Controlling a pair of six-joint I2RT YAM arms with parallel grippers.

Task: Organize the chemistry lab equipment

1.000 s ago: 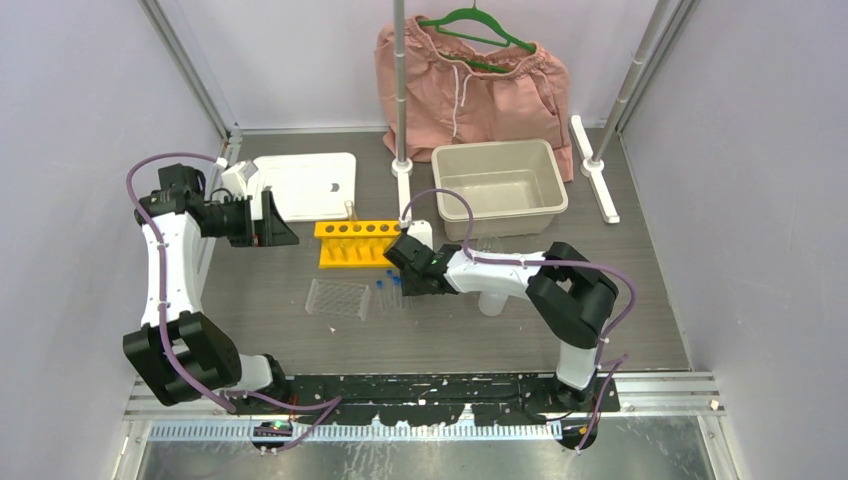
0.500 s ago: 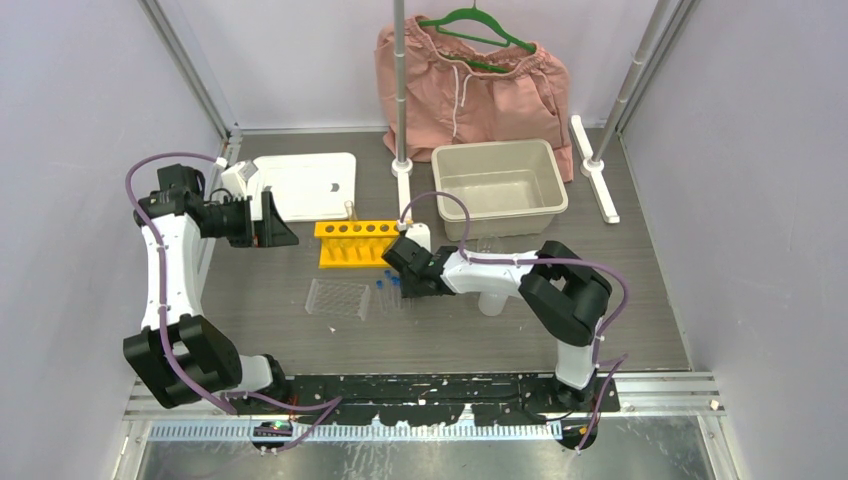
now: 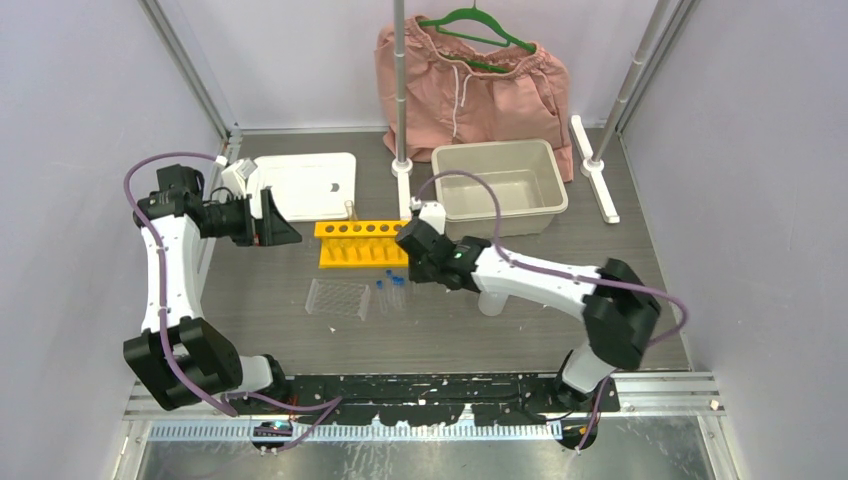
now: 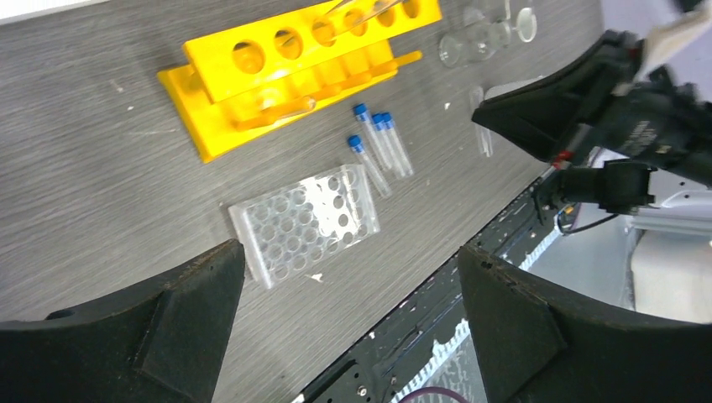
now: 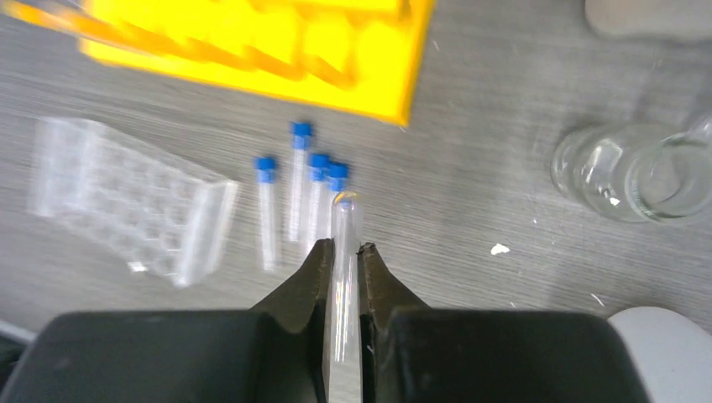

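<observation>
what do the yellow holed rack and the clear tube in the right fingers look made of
Yellow holed test-tube rack: likely moulded plastic, opaque, uniform colour, slight sheen. Clear uncapped tube: transparent with glossy highlights; glass or clear plastic, cannot tell.

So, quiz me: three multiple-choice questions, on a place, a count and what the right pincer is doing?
1. Relative to the yellow rack, the clear plastic tray is: A) on top B) leaning against it C) flat on the table, nearer the arm bases
2. Blue-capped tubes lying loose: A) two B) four C) seven
3. The right pincer is: A) shut on a clear uncapped tube B) open C) shut on a blue-capped tube
C, seen from the top view; B, four blue caps show; A, the wrist view shows the tube clamped.
</observation>
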